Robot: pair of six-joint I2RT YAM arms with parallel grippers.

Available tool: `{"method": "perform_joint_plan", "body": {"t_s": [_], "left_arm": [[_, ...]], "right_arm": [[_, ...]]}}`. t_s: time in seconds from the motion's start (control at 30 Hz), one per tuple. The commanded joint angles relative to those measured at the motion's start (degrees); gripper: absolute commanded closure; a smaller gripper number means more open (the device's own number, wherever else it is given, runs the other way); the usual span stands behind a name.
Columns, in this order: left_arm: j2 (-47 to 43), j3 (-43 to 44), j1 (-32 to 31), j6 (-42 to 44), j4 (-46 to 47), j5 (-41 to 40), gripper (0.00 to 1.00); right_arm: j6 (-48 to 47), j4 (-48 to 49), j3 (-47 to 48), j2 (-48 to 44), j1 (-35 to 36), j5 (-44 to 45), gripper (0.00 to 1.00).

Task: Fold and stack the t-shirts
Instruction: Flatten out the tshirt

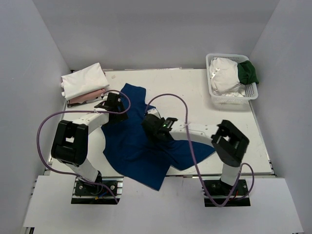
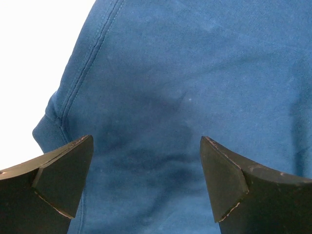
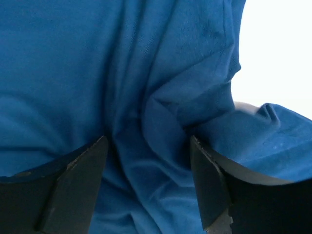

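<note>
- The big blue t-shirt lies spread out in the middle of the white worktop. Its bottom corner hangs over the worktop's edge at the bottom of the top view.
- The left claw is over the upper left part of the blue t-shirt.
- In its own camera, its two black fingers are wide apart and hold nothing. Flat blue cloth shows between them. A stitched seam and a sleeve edge are at the left of that view.
- The right claw is down on the middle of the blue t-shirt.
- Its fingers are apart too. A bumpy fold of blue cloth stands up between them.
- A folded white t-shirt sits in the upper left corner of the worktop. It lies on top of a pink t-shirt, and only a thin strip of the pink one peeks out.
- A white basket with holes in its sides sits in the upper right.
- Inside it are a crumpled white t-shirt and, at its right end, a dark green t-shirt.
</note>
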Motion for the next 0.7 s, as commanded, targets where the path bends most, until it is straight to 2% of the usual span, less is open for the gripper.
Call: {"method": "perform_joint_plan", "body": {"t_s": [0.0, 0.07, 0.1, 0.23, 0.4, 0.53, 0.63, 0.67], "left_arm": [[-0.66, 1.51, 0.19, -0.58, -0.51, -0.98, 0.0], [-0.66, 1.51, 0.19, -0.58, -0.51, -1.59, 0.0], [-0.66, 1.51, 0.19, -0.58, -0.51, -1.59, 0.0], [-0.66, 1.51, 0.19, -1.1, -1.13, -2.91, 0.0], [1.45, 2.04, 0.19, -1.1, -1.13, -2.91, 0.0], [3.47, 3.09, 0.19, -1.1, -1.74, -3.52, 0.0], [4.0, 3.09, 0.19, -1.1, -1.74, -3.53, 0.0], [4.0, 3.09, 0.19, -1.1, -1.74, -3.53, 0.0]], "right_arm": [[-3.0, 11.54, -3.4, -7.45, -2.81, -9.24, 0.26], [-3.19, 12.16, -4.02, -8.78, -4.23, -8.72, 0.23], [-3.27, 12.25, -4.37, -9.05, -7.1, -9.06, 0.23], [-3.45, 12.95, -4.64, -9.49, -13.44, -18.87, 0.23], [-3.98, 11.82, -2.71, -6.43, -17.94, -21.55, 0.23], [-3.98, 9.62, -1.3, -2.91, -20.57, -23.66, 0.3], [-3.8, 10.14, -1.83, -2.11, -21.2, -28.57, 0.32], [-4.06, 10.32, -2.17, -1.42, -21.37, -29.36, 0.36]]}}
